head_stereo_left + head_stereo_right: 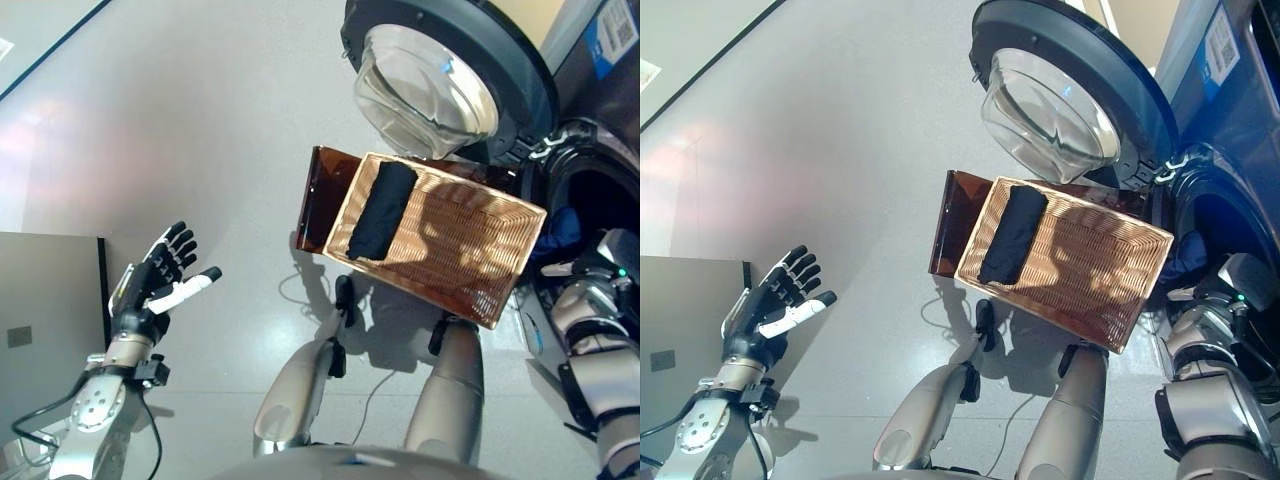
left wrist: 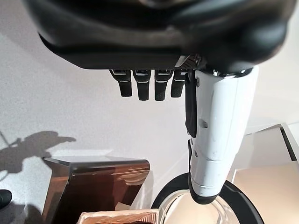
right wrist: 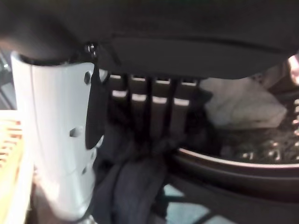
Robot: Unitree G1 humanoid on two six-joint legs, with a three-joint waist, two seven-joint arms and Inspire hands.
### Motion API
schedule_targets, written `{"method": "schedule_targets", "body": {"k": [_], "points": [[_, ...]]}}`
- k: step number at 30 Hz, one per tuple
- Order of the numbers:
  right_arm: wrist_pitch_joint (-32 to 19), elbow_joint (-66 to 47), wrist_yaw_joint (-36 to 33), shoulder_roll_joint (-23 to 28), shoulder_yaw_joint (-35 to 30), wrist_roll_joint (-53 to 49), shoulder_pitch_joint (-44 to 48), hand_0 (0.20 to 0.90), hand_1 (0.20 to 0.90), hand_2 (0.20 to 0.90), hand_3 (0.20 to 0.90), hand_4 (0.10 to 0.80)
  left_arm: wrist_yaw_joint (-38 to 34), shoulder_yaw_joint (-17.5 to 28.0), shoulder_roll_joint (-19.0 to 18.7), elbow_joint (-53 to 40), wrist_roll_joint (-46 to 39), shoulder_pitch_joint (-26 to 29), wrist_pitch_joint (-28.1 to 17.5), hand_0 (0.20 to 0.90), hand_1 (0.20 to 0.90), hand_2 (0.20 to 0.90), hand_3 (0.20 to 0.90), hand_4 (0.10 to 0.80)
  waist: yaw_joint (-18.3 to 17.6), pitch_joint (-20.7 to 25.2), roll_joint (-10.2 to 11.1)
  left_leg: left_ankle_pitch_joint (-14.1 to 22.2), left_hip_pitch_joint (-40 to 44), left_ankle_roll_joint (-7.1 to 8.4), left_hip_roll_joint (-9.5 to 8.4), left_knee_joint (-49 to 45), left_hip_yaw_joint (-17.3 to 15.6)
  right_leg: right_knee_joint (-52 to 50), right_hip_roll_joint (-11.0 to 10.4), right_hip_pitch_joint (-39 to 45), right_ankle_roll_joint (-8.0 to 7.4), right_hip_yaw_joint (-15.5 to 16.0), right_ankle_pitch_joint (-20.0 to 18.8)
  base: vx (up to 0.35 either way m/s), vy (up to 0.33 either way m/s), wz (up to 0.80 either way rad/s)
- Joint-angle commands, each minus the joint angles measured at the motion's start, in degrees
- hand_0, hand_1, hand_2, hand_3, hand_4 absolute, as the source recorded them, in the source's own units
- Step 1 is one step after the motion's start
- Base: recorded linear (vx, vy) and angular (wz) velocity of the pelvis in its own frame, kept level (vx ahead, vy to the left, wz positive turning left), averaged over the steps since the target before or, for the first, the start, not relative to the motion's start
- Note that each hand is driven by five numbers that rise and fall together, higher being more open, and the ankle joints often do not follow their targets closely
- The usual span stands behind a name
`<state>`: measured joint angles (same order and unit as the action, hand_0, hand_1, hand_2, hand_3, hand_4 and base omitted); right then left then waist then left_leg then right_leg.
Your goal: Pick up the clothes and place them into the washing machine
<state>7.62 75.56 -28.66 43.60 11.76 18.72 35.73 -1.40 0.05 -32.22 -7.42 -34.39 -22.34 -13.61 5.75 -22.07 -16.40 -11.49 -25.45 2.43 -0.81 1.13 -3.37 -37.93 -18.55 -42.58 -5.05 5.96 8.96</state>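
left hand (image 1: 150, 290): out over the bare floor on the robot's left, well away from everything. Fingers straight and spread, thumb sticking out, nothing in it.

right hand (image 3: 154, 112): right at the mouth of the washing machine (image 1: 1230, 190). In its own wrist view the fingers hang down straight over a bundle of dark cloth (image 3: 128, 191) draped at the drum's rim. I don't see them curled round the fabric, so I'd call it let go (though the tips do sit close to the cloth and it's murky in there).

door (image 1: 440, 80): swung wide open, glass bowl facing the camera.

basket (image 1: 470, 270): wicker one, sitting on a brown stand (image 1: 322, 195) just in front of the machine.

clothes left: 1 dark folded garment (image 1: 382, 210) lying along the basket's end farthest from the machine. Rest of the basket looks bare.

inside the drum: a bluish-dark piece (image 1: 562, 232) shows in the opening from the head views, and something pale (image 3: 243, 105) further in from the wrist view, can't tell what.

progress: my guess is well underway, with at least 1 item at or in the drum.

what's left: grab that last dark piece from the basket and drop it in, and maybe nudge the draped cloth fully past the rim.
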Motion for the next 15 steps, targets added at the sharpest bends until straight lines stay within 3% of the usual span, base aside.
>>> {"method": "schedule_targets", "body": {"k": [1,15], "points": [[0.87,-1.85,-1.0,2.25,2.36,0.19,-1.34,0.2,0.2,0.2,0.2,0.3,-3.08,8.75,0.21,-1.76,0.89,-1.99,-5.0,0.9,0.9,0.9,0.9,0.8,-1.13,-0.21,-1.82,-0.74,0.23,6.01,5.21,1.62,2.65,4.5,-3.09,1.04,-7.07,-4.53,-6.01,0.0,0.0,0.0],[2.17,-5.63,-2.35,1.75,-2.27,-0.87,-3.69,0.2,0.2,0.2,0.2,0.3,-3.29,11.22,1.66,-0.91,1.82,-2.24,-4.68,0.9,0.9,0.9,0.9,0.8,-1.55,-0.27,-1.5,-0.93,0.68,6.13,4.83,2.5,2.58,4.97,-3.0,1.35,-6.93,-4.69,-6.05,0.0,0.0,0.0]]}}
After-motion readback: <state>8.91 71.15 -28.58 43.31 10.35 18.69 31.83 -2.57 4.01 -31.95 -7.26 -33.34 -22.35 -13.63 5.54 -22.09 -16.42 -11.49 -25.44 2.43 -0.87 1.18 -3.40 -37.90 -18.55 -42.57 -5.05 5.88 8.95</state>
